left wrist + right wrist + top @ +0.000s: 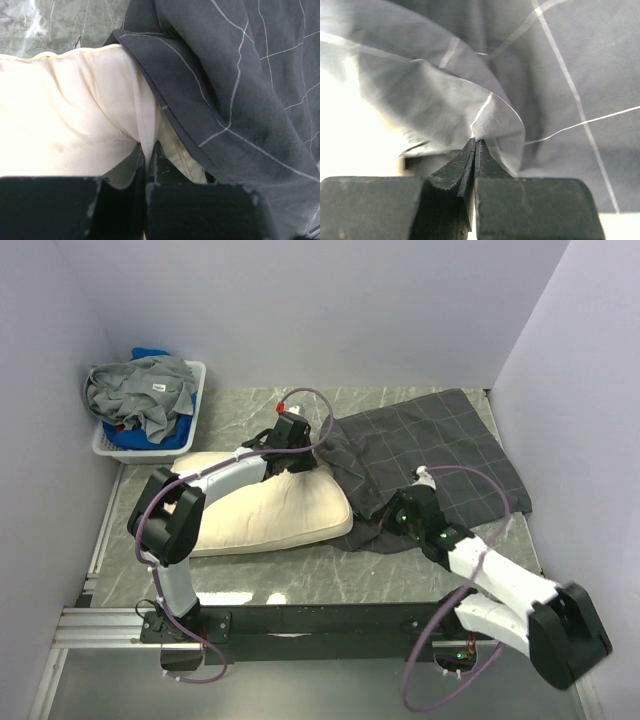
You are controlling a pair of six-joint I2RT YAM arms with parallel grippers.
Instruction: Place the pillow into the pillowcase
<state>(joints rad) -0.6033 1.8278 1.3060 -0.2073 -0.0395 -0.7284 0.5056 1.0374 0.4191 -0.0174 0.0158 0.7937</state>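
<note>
Cream pillow (pixel 270 515) lies on the left of the table (pixel 300 578), its right end just under the edge of the grey pillowcase (pixel 440 455), which is spread out to the right. L gripper (pixel 148 152) is pinched tight on the pillow's edge. R gripper (pixel 474 145) is pinched on the pillowcase's near hem. Step: opening the mouth. Next, I think: R lifts the hem & L pushes the pillow right, deeper in.

A robot lab booth: plain white walls (pixel 300 310) box in a marble-patterned table (pixel 300 575).
</note>
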